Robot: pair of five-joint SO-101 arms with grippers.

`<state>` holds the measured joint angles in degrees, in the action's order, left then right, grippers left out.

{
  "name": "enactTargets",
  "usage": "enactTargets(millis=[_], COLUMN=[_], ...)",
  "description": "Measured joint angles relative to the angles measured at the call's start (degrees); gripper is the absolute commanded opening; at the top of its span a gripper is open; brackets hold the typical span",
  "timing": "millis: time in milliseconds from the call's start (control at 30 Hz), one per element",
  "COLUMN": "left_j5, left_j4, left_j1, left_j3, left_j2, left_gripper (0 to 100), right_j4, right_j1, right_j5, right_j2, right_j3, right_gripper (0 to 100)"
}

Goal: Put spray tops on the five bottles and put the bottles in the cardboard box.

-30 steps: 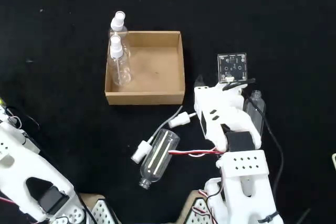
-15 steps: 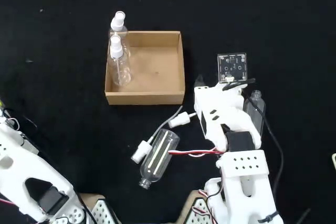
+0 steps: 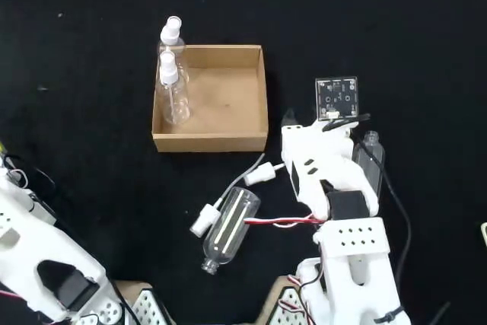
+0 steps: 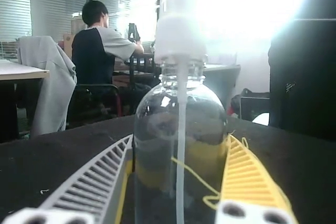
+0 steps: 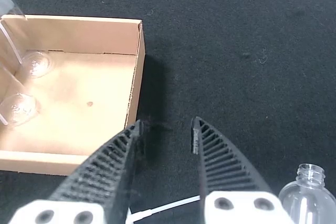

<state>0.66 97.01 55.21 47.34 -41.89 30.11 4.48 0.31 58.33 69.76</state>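
Note:
A clear bottle with a white spray top (image 4: 177, 124) stands upright between yellow fingers; my left gripper (image 4: 179, 141) is shut on it. The left arm (image 3: 38, 264) sits at the table's near left corner. The cardboard box (image 3: 228, 100) holds two capped bottles (image 3: 173, 90) along its left wall. My right gripper (image 5: 165, 128) hangs open and empty over the black table just right of the box (image 5: 79, 98). An uncapped bottle (image 3: 229, 226) lies near two loose spray tops (image 3: 259, 173). Another uncapped bottle (image 5: 308, 195) lies beside the right arm (image 3: 327, 169).
The table is covered in black cloth. A small square circuit board (image 3: 336, 98) is mounted on the right arm. Red and white cables (image 3: 278, 222) run from the right arm toward the lying bottle. The box's right half (image 5: 100, 103) is bare cardboard.
The left arm has shifted slightly at the lower left edge. The right arm, the box and the loose bottles have stayed in place.

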Motion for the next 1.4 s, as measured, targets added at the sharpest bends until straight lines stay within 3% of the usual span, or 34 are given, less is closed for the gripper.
enactTargets(millis=[167, 400, 700, 933, 1400], left_j5=[0.0, 0.0, 0.0, 0.0, 0.0], left_j4=[-6.0, -7.6, -7.4, -1.8, -1.8], left_j1=[0.0, 0.0, 0.0, 0.1, 0.1], left_j3=[0.9, 0.9, 0.9, 1.1, 1.1], left_j2=[3.5, 3.6, 2.7, 2.7, 2.7], left_gripper=[35, 28, 28, 28, 28], right_j4=[0.0, 0.0, 0.0, 0.0, 0.0], right_j1=[0.0, 0.0, 0.0, 0.0, 0.0], right_j5=[0.0, 0.0, 0.0, 0.0, 0.0], right_j2=[0.0, 0.0, 0.0, 0.0, 0.0], right_j3=[0.0, 0.0, 0.0, 0.0, 0.0], right_gripper=[13.8, 13.8, 13.8, 13.8, 13.8])
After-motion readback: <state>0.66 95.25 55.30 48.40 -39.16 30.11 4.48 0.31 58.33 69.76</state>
